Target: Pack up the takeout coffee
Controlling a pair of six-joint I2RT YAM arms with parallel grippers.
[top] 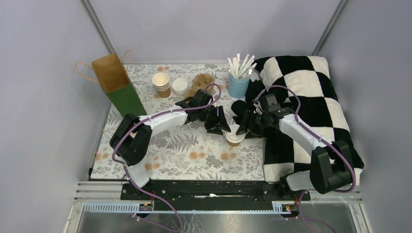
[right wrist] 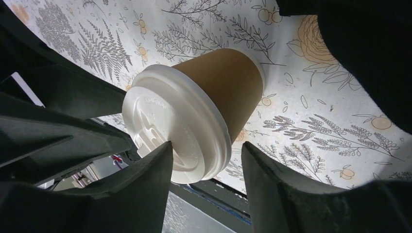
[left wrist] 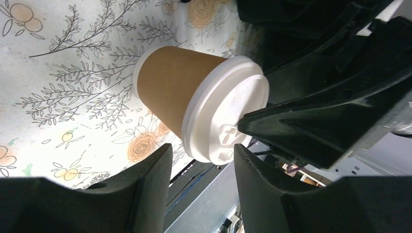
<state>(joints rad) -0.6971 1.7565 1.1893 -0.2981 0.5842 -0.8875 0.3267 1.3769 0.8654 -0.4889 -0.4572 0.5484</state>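
- Lidded cup (top: 234,137): upright, middle of tabletop (top: 184,145), between both pincers.
- Left pincer (left wrist: 201,150), right pincer (right wrist: 206,148): jaws apart, empty, beside the lid (left wrist: 228,116).
- Risk: uneven press on lid could tip the cup.

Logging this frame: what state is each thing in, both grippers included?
lidded cup: upright on the table, capped.
cup stack: upright, uncapped.
spare white lid: lying loose beside the stack.
paper bag: standing.
straw cup: upright, holding straws.
left gripper: open, jaws astride the lidded cup's top edge.
right gripper: open, jaws astride the same cup's top edge.
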